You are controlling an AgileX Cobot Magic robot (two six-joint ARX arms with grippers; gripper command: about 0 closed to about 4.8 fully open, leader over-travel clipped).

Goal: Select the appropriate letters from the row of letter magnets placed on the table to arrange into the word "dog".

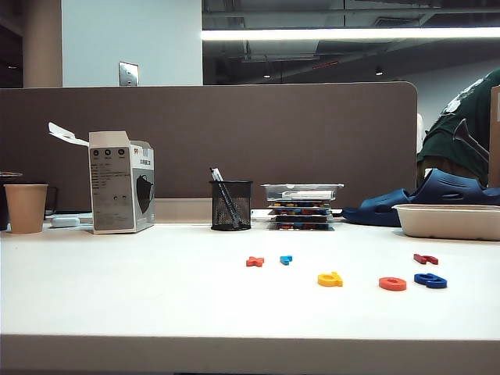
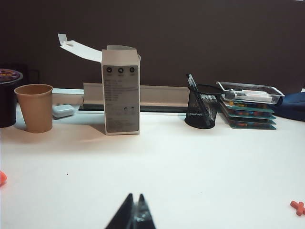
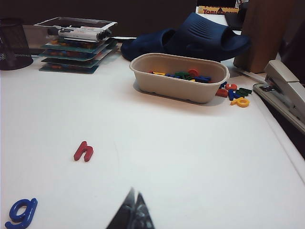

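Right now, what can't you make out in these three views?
- Left gripper, right gripper: wrist views show only shut tips, bodies cut by the frame edge; neither appears in the exterior view.
- Yellow letter, orange-red ring: exterior only, too edge-on to read.
- Tray contents: piled, mostly unreadable.

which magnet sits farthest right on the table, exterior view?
The dark blue magnet; it lies right of the orange-red ring and just past the dark red magnet.

Left gripper (image 2: 135, 214), right gripper (image 3: 134, 213): edge-cropped.
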